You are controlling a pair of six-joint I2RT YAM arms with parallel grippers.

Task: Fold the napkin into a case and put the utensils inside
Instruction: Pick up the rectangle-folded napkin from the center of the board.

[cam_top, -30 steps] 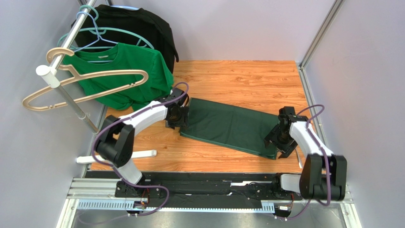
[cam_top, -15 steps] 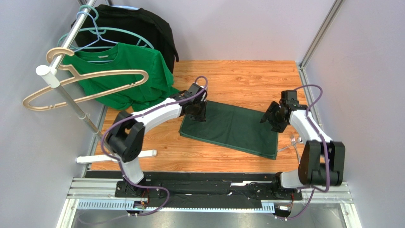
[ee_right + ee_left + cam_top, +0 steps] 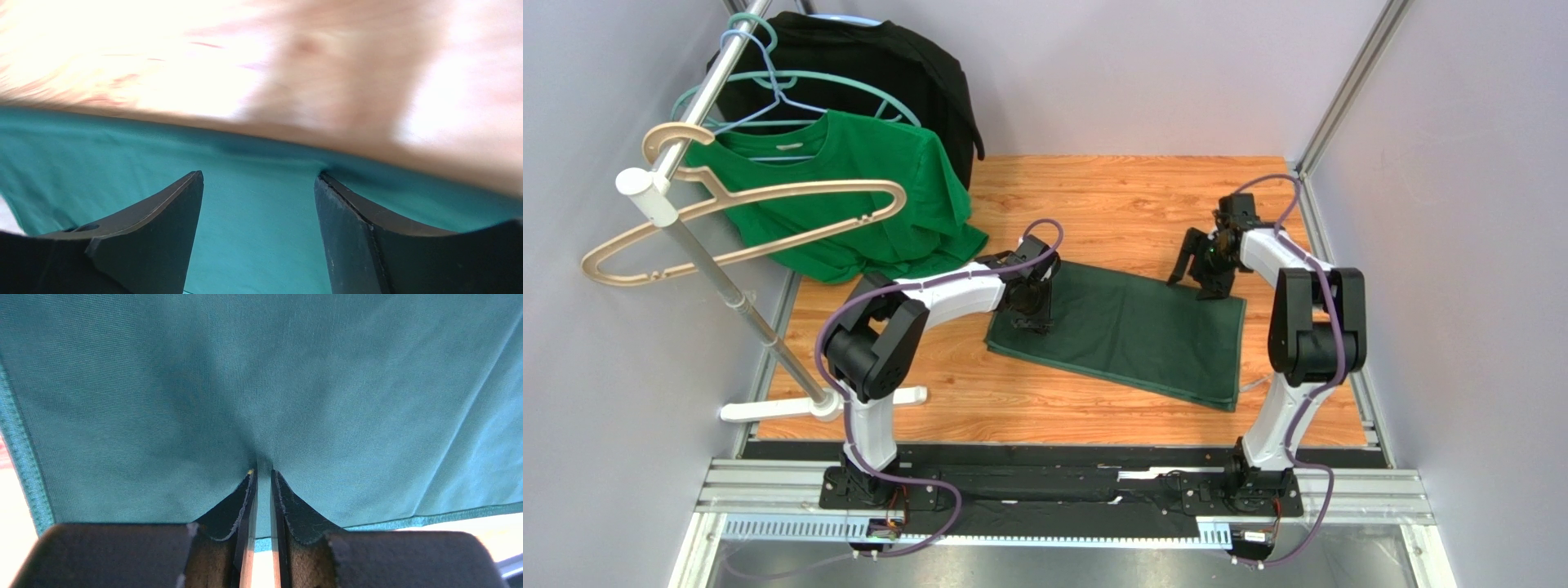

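Green napkin (image 3: 1130,333) flat under left end effector (image 3: 263,476).

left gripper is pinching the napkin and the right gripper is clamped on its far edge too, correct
No. The right gripper is open, jaws spread over the far edge of the napkin without gripping it; the right wrist view shows this. The left gripper isn't pinching the napkin either.

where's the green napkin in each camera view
Top external: napkin lies in the centre of the wooden table.
Left wrist: fills the frame, flat under the left gripper.
Right wrist: lower half, behind the open right gripper.
Shared landmark: the napkin's edge against wood.
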